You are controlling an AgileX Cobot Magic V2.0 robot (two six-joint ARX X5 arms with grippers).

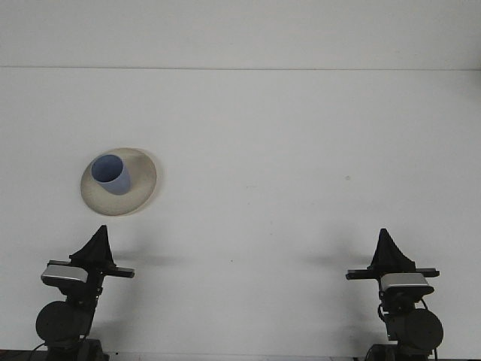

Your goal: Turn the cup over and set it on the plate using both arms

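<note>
A blue cup (111, 174) stands upright, mouth up, on the left part of a cream plate (140, 192) at the table's left side. My left gripper (101, 230) is held above the table near the front edge, just in front of the plate and apart from it; its fingers meet in one point, shut and empty. My right gripper (384, 233) sits at the front right, far from the cup, also shut with nothing in it.
The white table (285, 150) stretches wide between the two arms and to the back edge. A small dark speck (347, 178) lies right of centre.
</note>
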